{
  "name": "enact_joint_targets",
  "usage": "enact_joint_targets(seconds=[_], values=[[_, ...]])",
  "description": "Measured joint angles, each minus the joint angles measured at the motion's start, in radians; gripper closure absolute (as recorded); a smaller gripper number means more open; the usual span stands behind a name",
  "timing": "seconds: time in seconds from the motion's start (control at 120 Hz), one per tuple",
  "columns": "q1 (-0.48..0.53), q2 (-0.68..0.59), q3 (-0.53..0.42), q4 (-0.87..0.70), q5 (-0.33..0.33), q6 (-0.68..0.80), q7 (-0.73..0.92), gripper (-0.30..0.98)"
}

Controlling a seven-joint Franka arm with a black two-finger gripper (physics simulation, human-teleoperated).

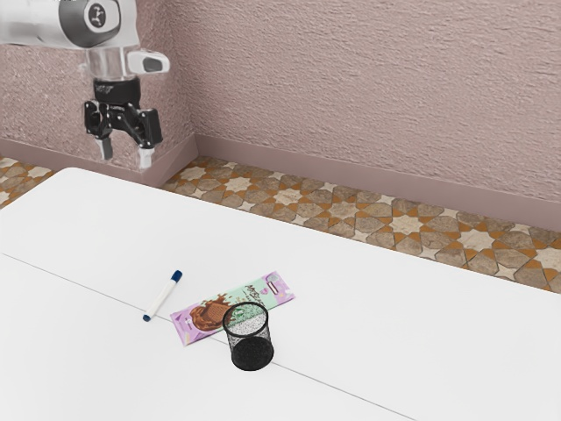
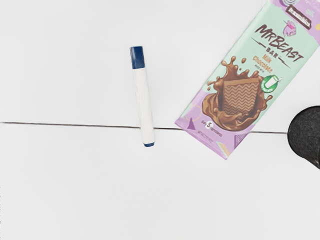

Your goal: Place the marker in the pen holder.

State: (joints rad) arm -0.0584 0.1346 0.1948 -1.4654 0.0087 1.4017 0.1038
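Black gripper's fingers [image 1: 145, 158]: wide apart, nothing between them, high up.
Slim white marker with blue ends [image 2: 142, 97]: flat on the white table [image 1: 368, 324], below and forward of my fingers.
Grip: I want one finger either side of the barrel, straight down, gentle close; a nudge could roll it!
Black wire-mesh pen holder [image 1: 252, 353]: upright, farther from my fingers than the marker; I'll need to clear that rim, marker end-down.

From the arm's side, the exterior view looks downward, well apart from the fingers [image 1: 145, 159]; the wrist view (it is nearer) faces down beside them. Both share the table [image 1: 394, 333] below the fingers.
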Motion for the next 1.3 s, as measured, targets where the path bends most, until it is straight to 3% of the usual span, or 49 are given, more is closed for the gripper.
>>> enact_joint_targets(seconds=[0.375,0.792,0.992,1.3], values=[[-0.002,0.021,0.008,0.022,-0.008,0.126,0.037,0.0],[-0.001,0.015,0.045,-0.409,0.011,0.466,0.049,0.0],[-0.002,0.073,0.046,-0.506,0.003,0.627,0.052,0.0],[0.001,0.219,0.054,-0.503,-0.053,0.791,0.084,0.0]])
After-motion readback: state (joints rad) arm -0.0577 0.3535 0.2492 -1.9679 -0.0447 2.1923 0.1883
